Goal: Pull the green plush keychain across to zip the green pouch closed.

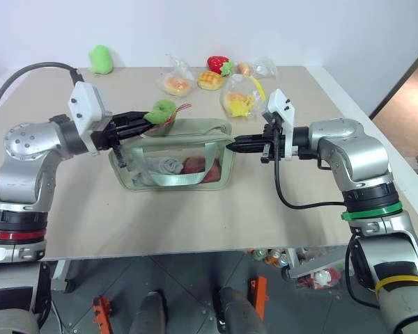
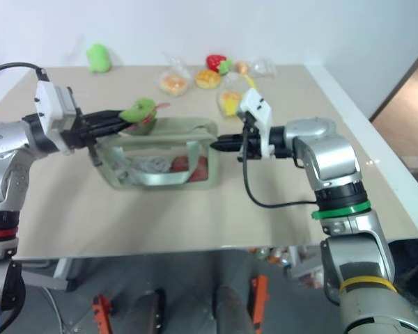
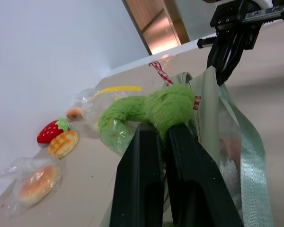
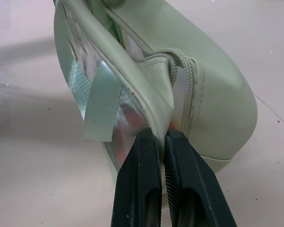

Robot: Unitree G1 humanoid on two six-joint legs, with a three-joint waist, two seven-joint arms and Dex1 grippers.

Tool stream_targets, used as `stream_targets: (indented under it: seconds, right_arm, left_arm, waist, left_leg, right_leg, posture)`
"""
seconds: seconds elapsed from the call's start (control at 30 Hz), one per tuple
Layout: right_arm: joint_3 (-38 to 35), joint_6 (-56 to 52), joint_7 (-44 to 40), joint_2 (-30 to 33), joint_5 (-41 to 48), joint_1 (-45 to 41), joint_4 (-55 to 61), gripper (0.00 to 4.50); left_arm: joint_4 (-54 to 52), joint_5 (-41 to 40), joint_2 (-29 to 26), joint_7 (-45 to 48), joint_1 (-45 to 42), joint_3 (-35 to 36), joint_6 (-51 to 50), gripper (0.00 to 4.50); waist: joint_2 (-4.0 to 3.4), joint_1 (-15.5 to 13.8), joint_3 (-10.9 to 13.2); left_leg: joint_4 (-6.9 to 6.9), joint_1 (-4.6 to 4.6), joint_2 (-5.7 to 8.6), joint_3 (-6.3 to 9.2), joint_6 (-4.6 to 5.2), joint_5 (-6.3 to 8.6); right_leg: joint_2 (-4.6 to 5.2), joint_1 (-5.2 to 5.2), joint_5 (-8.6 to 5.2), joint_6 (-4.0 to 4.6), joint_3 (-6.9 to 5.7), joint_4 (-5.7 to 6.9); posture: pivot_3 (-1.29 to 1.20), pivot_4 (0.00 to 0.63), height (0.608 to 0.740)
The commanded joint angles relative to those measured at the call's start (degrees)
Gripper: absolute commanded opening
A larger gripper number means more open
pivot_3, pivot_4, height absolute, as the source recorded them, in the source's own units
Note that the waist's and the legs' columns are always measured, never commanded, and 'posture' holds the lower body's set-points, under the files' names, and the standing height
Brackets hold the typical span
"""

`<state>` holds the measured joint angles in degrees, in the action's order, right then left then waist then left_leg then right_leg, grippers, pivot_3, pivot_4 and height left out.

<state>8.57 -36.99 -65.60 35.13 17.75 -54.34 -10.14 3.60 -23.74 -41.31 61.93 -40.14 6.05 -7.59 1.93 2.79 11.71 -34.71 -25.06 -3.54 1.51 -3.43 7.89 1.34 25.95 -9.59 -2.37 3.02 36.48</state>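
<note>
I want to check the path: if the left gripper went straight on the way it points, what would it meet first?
The left gripper points right along the pouch top, holding the keychain. Straight on, it would probably first meet the right gripper at the far end; depth is unclear.

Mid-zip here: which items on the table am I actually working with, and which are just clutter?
In play: green plush keychain, green pouch, left gripper, right gripper.
Clutter: plain green plush, strawberry toy, bagged toy food.
</note>
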Motion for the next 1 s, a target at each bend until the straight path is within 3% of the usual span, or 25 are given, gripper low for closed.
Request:
stream_targets:
  seconds: [0.03, 0.1, 0.17, 0.27, 0.37, 0.5, 0.7, 1.0]
  right_arm:
    - [-1.1, 0.6, 0.5, 0.2, 0.2, -0.7, 1.3, 0.0]
    - [-1.0, 0.7, 0.5, 0.0, 0.2, -0.8, 1.0, 0.0]
    - [-0.9, 0.9, 0.6, -0.2, 0.1, -1.0, 0.7, 0.0]
    - [-0.9, 1.1, 0.5, -0.4, 0.2, -1.2, 0.6, 0.0]
    - [-0.9, 1.3, 0.5, -0.5, 0.2, -1.3, 0.3, 0.0]
    - [-1.0, 1.5, 0.4, -0.6, 0.2, -1.4, 0.0, 0.0]
    - [-0.7, 1.7, 0.4, -0.8, 0.1, -1.2, 0.0, 0.0]
    - [-0.6, 1.7, 0.3, -1.0, 0.1, -1.4, 0.1, 0.0]
  left_arm:
    - [0.0, -1.8, -1.1, -1.1, -2.2, 3.0, -1.2, 1.75]
    - [0.3, -2.7, -1.3, -1.5, -2.8, 4.1, -2.5, 2.25]
    - [0.3, -3.2, -1.6, -1.9, -3.0, 5.1, -3.1, 3.12]
    - [-0.5, -9.7, -2.1, -2.3, -2.6, 9.4, -9.6, 4.09]
    - [-2.4, -17.0, -5.5, -0.2, 0.8, 13.1, -19.7, 4.09]
    - [-4.0, -20.2, -9.1, 1.6, 6.3, 15.6, -24.9, 4.09]
    - [-1.4, -19.2, -9.9, 1.2, 13.9, 19.6, -24.5, 4.09]
    - [-0.9, -14.7, -8.3, 1.9, 19.6, 14.7, -22.2, 4.09]
  waist:
    - [0.0, 0.0, 0.0]
    - [0.0, 0.0, 0.0]
    - [0.0, 0.0, 0.0]
    - [0.0, 0.1, 0.0]
    - [0.0, 0.4, 0.0]
    - [-0.01, 0.6, 0.0]
    - [0.0, 0.6, 0.0]
    - [0.0, 0.6, 0.0]
  left_leg:
    - [0.0, 0.0, 0.0, 0.0, 0.0, 0.0]
    - [0.0, -0.01, 0.0, 0.0, 0.0, 0.0]
    - [-0.01, -0.01, 0.0, 0.0, 0.0, 0.0]
    - [0.0, 0.01, 0.0, -0.01, 0.0, 0.0]
    - [0.01, 0.0, -0.01, 0.0, 0.0, 0.0]
    - [0.06, 0.02, -0.01, 0.0, 0.01, 0.01]
    - [0.01, 0.01, -0.01, 0.0, 0.01, 0.0]
    - [0.02, 0.01, -0.01, -0.01, 0.01, 0.0]
  right_leg:
    - [0.0, 0.0, 0.0, 0.0, 0.0, 0.0]
    - [0.0, 0.0, 0.0, 0.0, 0.0, 0.0]
    - [0.0, 0.0, 0.0, 0.0, 0.0, 0.0]
    - [-0.01, 0.01, 0.0, -0.01, 0.02, 0.0]
    - [-0.03, 0.02, 0.0, -0.01, 0.02, 0.01]
    - [-0.02, 0.04, -0.02, 0.0, 0.02, 0.02]
    - [-0.03, 0.03, -0.03, 0.03, 0.03, 0.01]
    - [-0.02, 0.04, -0.04, 0.05, 0.02, 0.01]
  posture:
    - [0.0, 0.15, 0.74]
    - [0.0, 0.15, 0.74]
    - [0.0, 0.15, 0.74]
    - [0.0, 0.15, 0.74]
    - [0.0, 0.15, 0.74]
    - [0.0, 0.15, 0.74]
    - [0.0, 0.15, 0.74]
    - [0.0, 0.15, 0.74]
